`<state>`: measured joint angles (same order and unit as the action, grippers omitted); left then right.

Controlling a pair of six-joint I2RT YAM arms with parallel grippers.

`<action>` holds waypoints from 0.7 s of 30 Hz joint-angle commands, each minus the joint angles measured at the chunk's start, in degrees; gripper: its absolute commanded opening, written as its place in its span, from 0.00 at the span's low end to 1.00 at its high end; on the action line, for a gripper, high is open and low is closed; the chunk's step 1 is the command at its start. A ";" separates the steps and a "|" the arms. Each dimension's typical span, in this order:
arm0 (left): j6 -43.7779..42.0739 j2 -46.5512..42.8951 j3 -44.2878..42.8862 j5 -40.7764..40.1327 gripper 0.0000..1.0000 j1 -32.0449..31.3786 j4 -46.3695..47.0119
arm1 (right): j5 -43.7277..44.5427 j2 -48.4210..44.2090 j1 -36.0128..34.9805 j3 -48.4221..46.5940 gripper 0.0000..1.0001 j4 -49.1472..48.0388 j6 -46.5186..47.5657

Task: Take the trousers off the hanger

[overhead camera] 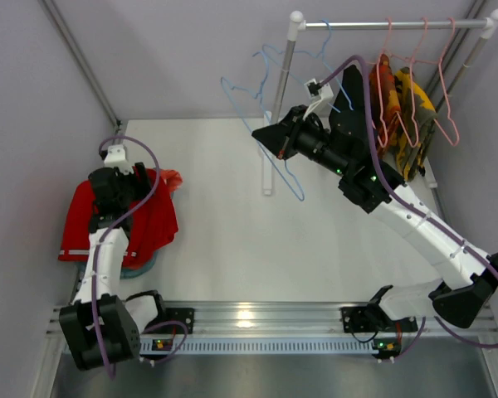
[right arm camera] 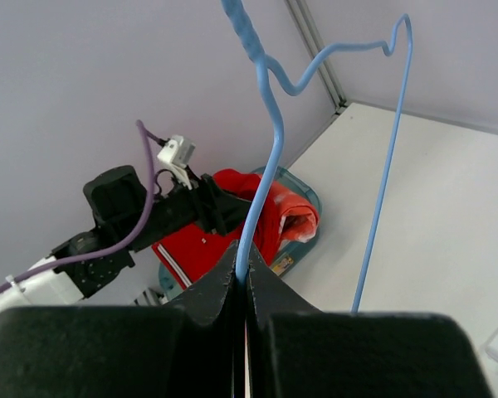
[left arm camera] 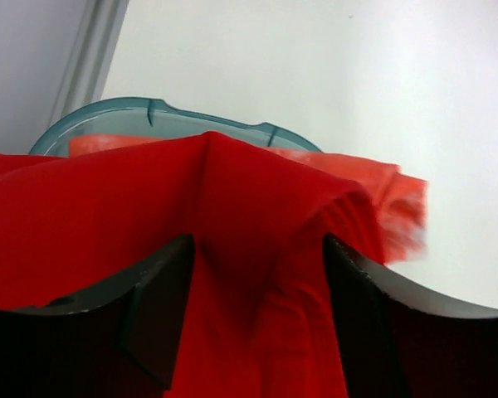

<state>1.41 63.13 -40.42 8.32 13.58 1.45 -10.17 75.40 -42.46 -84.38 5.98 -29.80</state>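
Observation:
The plain red trousers lie heaped over a teal basin at the left, with the orange-red blotched trousers beside them. My left gripper is right over the heap. In the left wrist view it is open, its fingers spread on either side of a raised fold of the red trousers; the orange-red trousers lie to the right. My right gripper is shut on a bare blue wire hanger near the rack. The right wrist view shows the gripper pinching the hanger's wire.
A white rail on posts stands at the back right, with pink hangers and yellow-and-orange garments on it. Another blue hanger hooks on the rail. The basin's rim shows behind the cloth. Walls close in on the left and right.

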 commanded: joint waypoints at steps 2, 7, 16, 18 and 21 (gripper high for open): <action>1.93 -8.71 -8.61 4.78 0.75 0.22 -12.24 | 0.59 -3.67 0.53 0.35 0.00 -0.35 2.38; 3.34 -12.25 -17.39 3.98 0.97 0.30 -25.60 | 1.56 -6.13 0.62 1.06 0.00 -0.97 3.87; 6.14 -7.94 -25.23 -6.38 0.93 0.39 -42.85 | 6.03 -16.15 0.53 6.59 0.00 -0.97 10.81; 8.77 -6.72 -24.44 -7.70 0.76 1.62 -42.24 | 7.18 -18.17 0.53 7.47 0.00 0.25 12.39; 11.32 -1.10 -24.87 -6.92 0.66 5.48 -42.15 | 8.41 -19.93 0.62 7.91 0.00 1.66 13.36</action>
<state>8.73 58.41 -65.25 3.51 16.21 -38.94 -4.25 57.12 -42.26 -76.84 7.11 -19.88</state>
